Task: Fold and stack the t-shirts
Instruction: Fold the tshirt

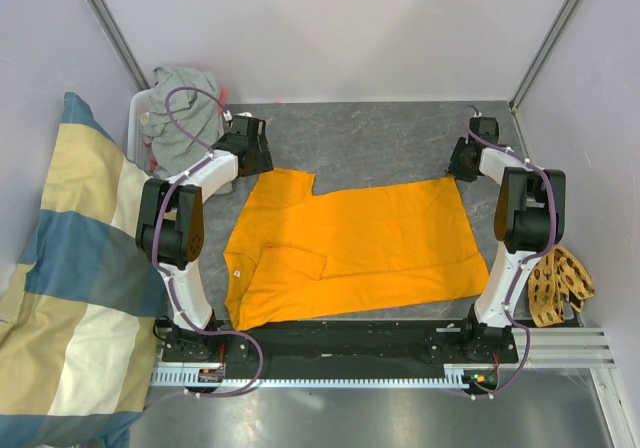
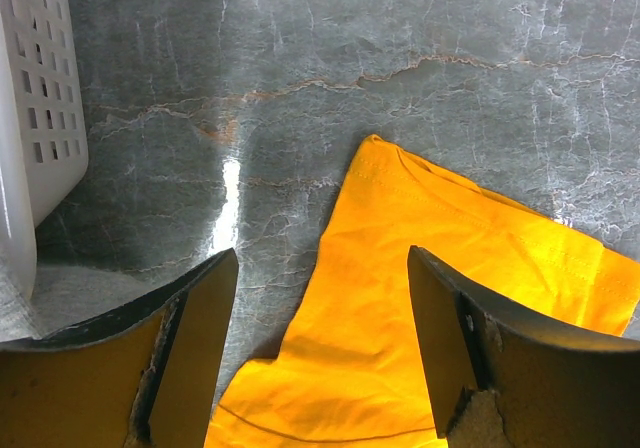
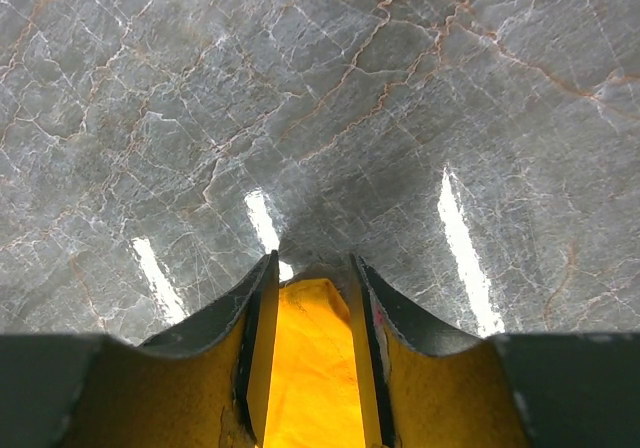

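Cotton this thin will be light, limp and prone to drag or crease, so the orange t-shirt (image 1: 370, 248) is best taken by pinching corners or seams in pairs, not the middle. It lies spread flat on the counter (image 1: 380, 138), just right of the white basket (image 1: 134, 120) and nearer the arms. Its long axis runs straight away from the basket, with the neck end toward the basket and the hem away from it. One sleeve sticks out on the far side; the other seems folded onto the body. The grey t-shirt (image 1: 185, 118) is heaped in the basket. The left claw (image 2: 320, 258) is wide apart and holds nothing, above the sleeve beside the basket. The right claw (image 3: 312, 263), at the far hem corner opposite the basket, is partly open around that corner; it does not grip it.
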Controlling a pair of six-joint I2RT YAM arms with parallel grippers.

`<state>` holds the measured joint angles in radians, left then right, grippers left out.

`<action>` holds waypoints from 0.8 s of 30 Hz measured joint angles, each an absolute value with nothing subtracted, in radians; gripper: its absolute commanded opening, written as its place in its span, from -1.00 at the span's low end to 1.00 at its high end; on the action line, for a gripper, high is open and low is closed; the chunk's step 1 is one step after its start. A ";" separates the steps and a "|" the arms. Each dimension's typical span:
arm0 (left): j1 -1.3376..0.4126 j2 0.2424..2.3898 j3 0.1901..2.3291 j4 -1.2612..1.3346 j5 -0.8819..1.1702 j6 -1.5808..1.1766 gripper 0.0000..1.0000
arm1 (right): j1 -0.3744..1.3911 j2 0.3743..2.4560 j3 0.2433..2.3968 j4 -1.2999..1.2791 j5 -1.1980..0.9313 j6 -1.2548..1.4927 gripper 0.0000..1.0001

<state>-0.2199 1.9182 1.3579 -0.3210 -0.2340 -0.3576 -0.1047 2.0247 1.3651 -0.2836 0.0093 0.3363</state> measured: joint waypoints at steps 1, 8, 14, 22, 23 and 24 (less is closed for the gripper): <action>-0.220 1.918 1.358 -0.321 -0.234 -0.357 0.52 | -0.106 2.025 1.365 -0.284 0.005 0.337 -0.16; -0.220 1.918 1.358 -0.323 -0.234 -0.357 0.52 | -0.109 2.024 1.364 -0.282 -0.015 0.337 -0.17; -0.220 1.918 1.358 -0.324 -0.234 -0.357 0.51 | -0.110 2.013 1.343 -0.260 -0.020 0.337 -0.17; -0.220 1.918 1.358 -0.327 -0.233 -0.357 0.51 | -0.113 1.993 1.305 -0.229 -0.031 0.337 -0.16; -0.220 1.918 1.358 -0.327 -0.233 -0.357 0.51 | -0.113 1.990 1.299 -0.226 -0.031 0.337 -0.16; -0.220 1.918 1.358 -0.327 -0.233 -0.357 0.51 | -0.113 1.986 1.294 -0.224 -0.031 0.337 -0.17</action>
<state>-0.2199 1.9179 1.3579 -0.3275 -0.2329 -0.3573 -0.1135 1.9858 1.2938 -0.2241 -0.0311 0.3374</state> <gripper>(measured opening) 0.757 0.416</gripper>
